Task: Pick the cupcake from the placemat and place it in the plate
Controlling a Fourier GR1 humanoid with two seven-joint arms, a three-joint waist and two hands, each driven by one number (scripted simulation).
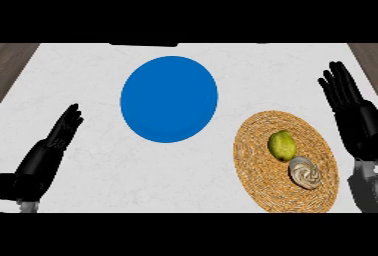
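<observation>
Cupcake point(305, 173) beside a green fruit point(282, 145) on the placemat point(255, 150), apart from the plate point(169, 98). Left hand point(53, 142) and right hand point(348, 107) wide, fingers straight, holding nothing; right forearm cut off.

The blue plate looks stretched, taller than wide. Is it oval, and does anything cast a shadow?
Head view: the round blue plate only looks oval from the steep camera angle; lighting is flat, with faint shading under the green fruit and swirled cupcake on the woven straw placemat.

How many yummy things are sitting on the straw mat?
2: a green pear in the mat's middle and a cupcake touching it, nearer the robot. Nothing seems hidden.
</observation>
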